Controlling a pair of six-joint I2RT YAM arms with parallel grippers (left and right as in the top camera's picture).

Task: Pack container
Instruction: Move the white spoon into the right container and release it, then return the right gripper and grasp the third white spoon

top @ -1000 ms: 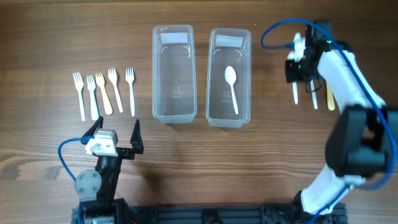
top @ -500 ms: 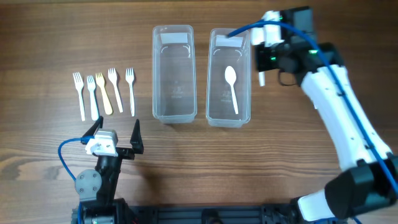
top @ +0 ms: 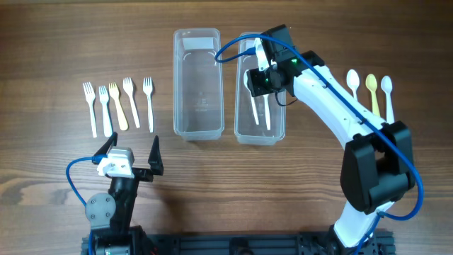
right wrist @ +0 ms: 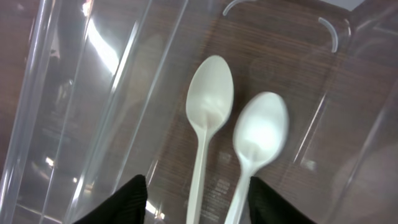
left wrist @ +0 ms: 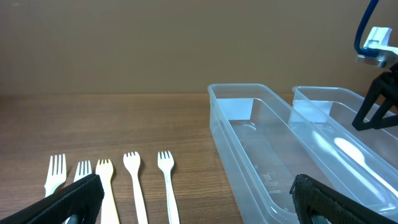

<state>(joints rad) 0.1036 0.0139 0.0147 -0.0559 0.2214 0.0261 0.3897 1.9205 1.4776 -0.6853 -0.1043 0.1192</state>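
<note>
Inside the right container [top: 260,141], two spoons [right wrist: 209,93] [right wrist: 261,127] run lengthwise, bowls away.

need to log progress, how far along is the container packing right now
Done: two spoons lie in the right container. In hand: nothing; the right gripper hovers open over them, and the left gripper sits open and idle. Left: three spoons on the table right of it, five forks on the left, and the left container empty.
</note>
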